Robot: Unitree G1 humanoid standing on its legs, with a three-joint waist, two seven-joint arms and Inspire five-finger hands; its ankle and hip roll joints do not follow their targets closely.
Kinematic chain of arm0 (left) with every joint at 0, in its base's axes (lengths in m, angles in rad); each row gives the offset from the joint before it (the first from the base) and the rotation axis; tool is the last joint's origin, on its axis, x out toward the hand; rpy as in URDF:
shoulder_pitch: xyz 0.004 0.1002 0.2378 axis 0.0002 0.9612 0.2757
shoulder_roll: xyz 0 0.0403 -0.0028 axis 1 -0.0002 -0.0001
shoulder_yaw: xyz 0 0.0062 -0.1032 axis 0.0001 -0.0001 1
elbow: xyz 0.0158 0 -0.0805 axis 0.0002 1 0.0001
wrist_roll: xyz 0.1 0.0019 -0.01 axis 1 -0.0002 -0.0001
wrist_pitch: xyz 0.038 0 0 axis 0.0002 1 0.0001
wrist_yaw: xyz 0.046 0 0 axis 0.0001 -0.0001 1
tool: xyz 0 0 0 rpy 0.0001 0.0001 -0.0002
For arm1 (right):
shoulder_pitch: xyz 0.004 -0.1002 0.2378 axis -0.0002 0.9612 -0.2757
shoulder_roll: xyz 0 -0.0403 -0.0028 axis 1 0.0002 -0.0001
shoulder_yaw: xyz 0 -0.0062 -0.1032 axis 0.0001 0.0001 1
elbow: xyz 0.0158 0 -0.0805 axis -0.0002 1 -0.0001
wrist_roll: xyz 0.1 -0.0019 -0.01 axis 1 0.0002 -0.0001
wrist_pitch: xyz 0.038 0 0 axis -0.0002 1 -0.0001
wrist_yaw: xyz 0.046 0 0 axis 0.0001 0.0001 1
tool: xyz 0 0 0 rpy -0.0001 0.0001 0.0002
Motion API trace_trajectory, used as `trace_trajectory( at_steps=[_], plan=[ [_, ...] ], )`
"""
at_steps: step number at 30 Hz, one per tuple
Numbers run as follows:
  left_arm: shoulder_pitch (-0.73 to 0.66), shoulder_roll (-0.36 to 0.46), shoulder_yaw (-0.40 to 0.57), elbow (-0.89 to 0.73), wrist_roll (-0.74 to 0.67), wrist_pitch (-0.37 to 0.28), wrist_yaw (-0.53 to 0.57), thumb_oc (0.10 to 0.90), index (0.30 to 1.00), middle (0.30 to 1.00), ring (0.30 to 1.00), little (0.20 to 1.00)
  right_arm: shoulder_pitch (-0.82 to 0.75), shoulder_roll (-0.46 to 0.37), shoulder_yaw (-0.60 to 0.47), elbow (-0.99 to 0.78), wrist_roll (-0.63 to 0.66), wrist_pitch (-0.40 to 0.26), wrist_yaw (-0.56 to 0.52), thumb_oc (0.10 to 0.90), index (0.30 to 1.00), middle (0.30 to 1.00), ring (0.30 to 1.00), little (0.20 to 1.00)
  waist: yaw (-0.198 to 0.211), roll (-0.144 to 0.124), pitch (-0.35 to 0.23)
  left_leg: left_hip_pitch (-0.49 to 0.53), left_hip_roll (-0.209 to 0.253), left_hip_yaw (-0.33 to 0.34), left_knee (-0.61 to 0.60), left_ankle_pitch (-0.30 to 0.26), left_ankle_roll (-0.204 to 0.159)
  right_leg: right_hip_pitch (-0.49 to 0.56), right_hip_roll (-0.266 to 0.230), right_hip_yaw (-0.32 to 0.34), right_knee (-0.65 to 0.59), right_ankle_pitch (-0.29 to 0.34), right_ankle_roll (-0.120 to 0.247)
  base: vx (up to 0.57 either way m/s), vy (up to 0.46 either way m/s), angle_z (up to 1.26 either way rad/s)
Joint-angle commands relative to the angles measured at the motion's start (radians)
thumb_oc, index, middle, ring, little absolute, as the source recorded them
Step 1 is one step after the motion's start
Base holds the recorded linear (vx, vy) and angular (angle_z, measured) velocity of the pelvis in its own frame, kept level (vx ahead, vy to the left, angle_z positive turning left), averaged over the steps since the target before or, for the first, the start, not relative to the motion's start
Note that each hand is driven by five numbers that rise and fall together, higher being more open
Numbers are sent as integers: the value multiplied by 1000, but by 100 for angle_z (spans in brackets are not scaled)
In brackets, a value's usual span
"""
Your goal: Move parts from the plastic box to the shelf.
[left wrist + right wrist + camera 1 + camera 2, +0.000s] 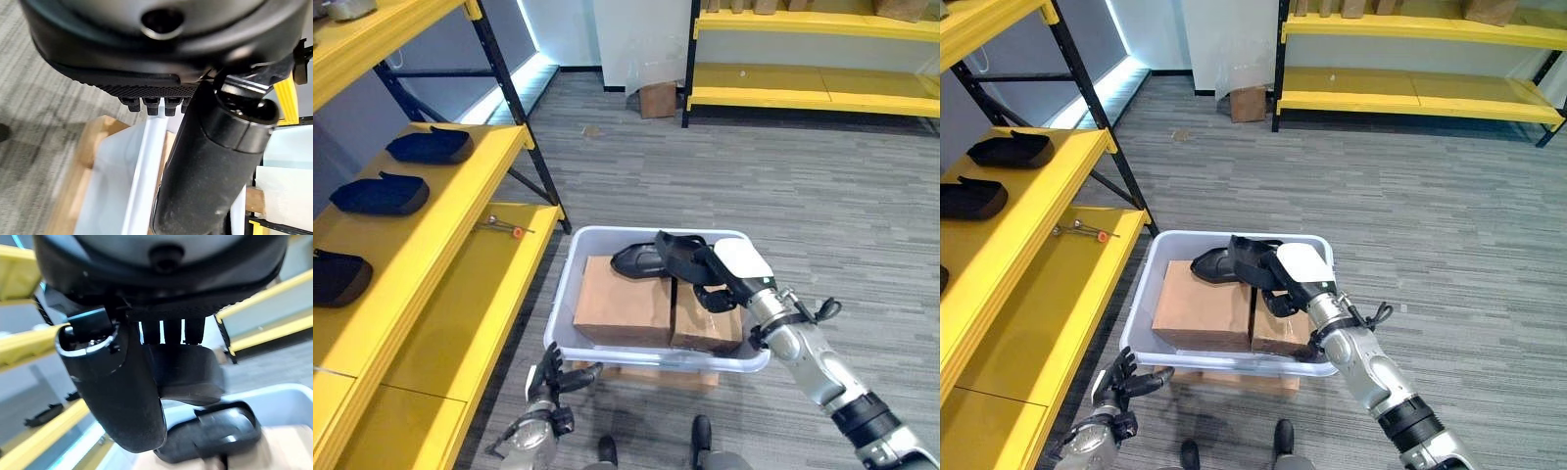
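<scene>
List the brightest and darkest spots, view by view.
Left eye view: the light strip at the wall's foot is brightest and glares on the floor. The black part in the right hand is darkest. Left wrist view: the left hand looms dark over the pale box rim. Right wrist view: cyan glow beside the thumb.

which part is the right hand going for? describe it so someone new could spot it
Find the pale plastic box on the floor beside the yellow shelf. Two brown cardboard boxes lie inside it, and along the box's far wall lies the black part at the right hand. It is the dark, curved item in there; the boxes are flat and brown.
</scene>
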Motion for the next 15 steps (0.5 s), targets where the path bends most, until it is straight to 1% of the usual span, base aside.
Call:
trace_trajectory(
  at_steps=[1,3,5,6,7,8,9,11,12,13,14,15],
  plan=[
    [-35,50,-40,-14,10,-47,-8,900,1000,1000,1000,1000,-153,5,-23,-162,21,-103,-100,400,300,300,300,300,38,-16,-89,16,115,-58,77,104,-65,21,-29,16,15,-63,42,-63,-154,34],
    [-39,47,-46,-16,1,-47,-3,900,1000,1000,1000,1000,-169,3,-21,-170,24,-103,-112,400,300,300,300,300,50,-12,-78,-16,125,-77,65,157,-85,23,-23,-13,5,-66,34,-116,-118,33],
    [-44,46,-55,-21,-4,-52,1,900,1000,1000,1000,1000,-178,-2,-19,-161,21,-96,-121,400,300,300,300,300,55,-14,-70,-51,127,-66,65,197,-88,24,-31,-48,1,-69,32,-160,-97,60],
    [-50,49,-62,-38,-8,-58,-4,900,1000,1000,1000,1000,-189,-16,-28,-166,12,-88,-134,400,300,300,300,300,48,-24,-60,-73,126,13,117,188,-75,21,-48,-88,0,-68,25,-153,-96,106],
    [-50,49,-62,-39,-8,-57,-4,900,1000,1000,1000,1000,-190,-16,-28,-165,12,-89,-134,400,300,300,300,300,48,-24,-59,-76,126,12,125,183,-74,21,-49,-89,0,-69,26,-153,-102,169],
    [-47,49,-60,-48,-9,-59,-7,900,1000,1000,1000,1000,-193,-20,-31,-164,9,-87,-137,400,300,300,300,300,46,-25,-57,-71,125,34,158,163,-72,19,-54,-102,1,-67,24,-134,-67,129],
    [-49,44,-65,-44,-9,-61,-10,900,1000,1000,1000,1000,-200,-20,-30,-164,5,-84,-143,400,300,300,300,300,37,-28,-52,-49,129,68,265,107,-64,20,-69,-134,4,-60,16,-158,-67,98],
    [-54,39,-69,-37,-8,-59,-12,900,1000,1000,1000,1000,-197,-14,-32,-162,3,-80,-143,400,300,300,300,300,28,-27,-57,-21,119,76,282,62,-57,23,-81,-164,10,-55,19,-108,3,57],
    [-63,37,-73,-39,-5,-59,-10,900,1000,1000,1000,1000,-192,-12,-35,-164,3,-78,-143,400,300,300,300,300,20,-29,-60,-2,115,83,313,39,-54,22,-90,-179,18,-54,19,-92,71,93],
    [-70,35,-79,-46,-3,-58,-12,900,1000,1000,1000,1000,-187,-11,-41,-165,6,-78,-145,400,300,300,300,300,14,-25,-66,24,112,82,313,21,-53,18,-100,-199,33,-57,21,-70,105,85],
    [-71,36,-87,-56,2,-59,-13,900,1000,1000,1000,1000,-178,-9,-47,-168,6,-77,-145,400,300,300,300,300,7,-16,-75,61,108,83,273,-1,-55,17,-102,-215,44,-60,29,-45,162,76],
    [-78,41,-100,-66,26,-55,-13,900,1000,1000,1000,1000,-173,-10,-57,-162,8,-74,-147,400,300,300,300,300,1,-12,-81,80,95,86,208,-17,-50,12,-112,-225,52,-51,42,-23,170,65]
  ],
)
